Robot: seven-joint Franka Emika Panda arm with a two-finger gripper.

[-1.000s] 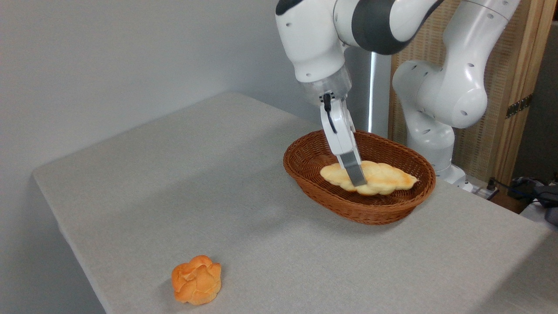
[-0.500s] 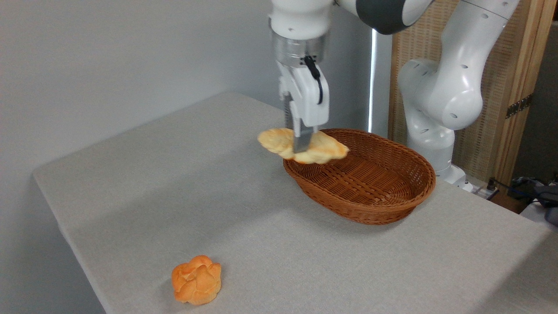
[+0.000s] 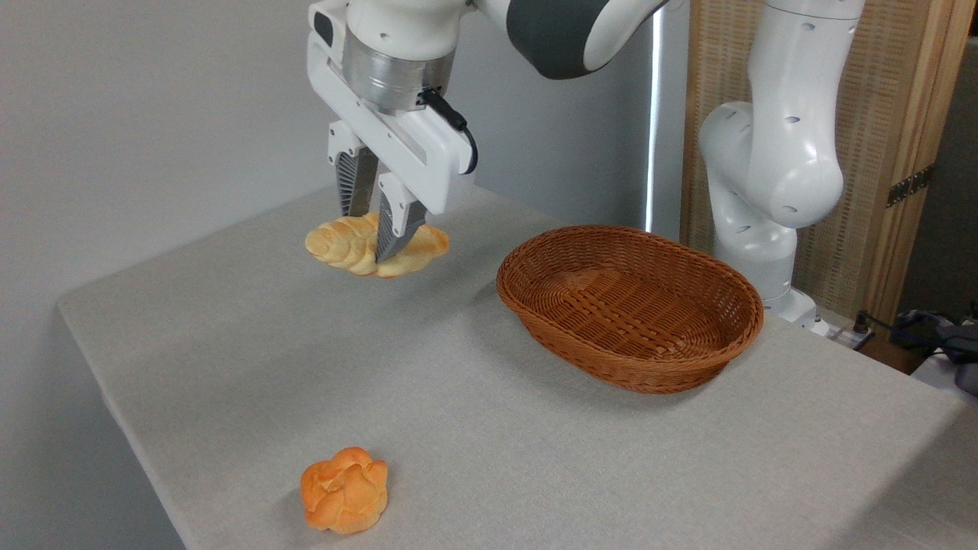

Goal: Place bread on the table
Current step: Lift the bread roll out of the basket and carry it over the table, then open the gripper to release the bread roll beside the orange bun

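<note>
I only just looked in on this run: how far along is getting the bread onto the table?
Done: the bread is out of the wicker basket, which sits empty. In hand: the pincer grips the loaf mid-length, in the air over the table. Left: lower and release it. The orange bun lies apart, near the front edge.

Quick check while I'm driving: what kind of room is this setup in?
Probably a lab or test bench, not a kitchen: a cloth-covered table against a bare grey wall, a wicker basket, and the gripper holding the bread.
</note>
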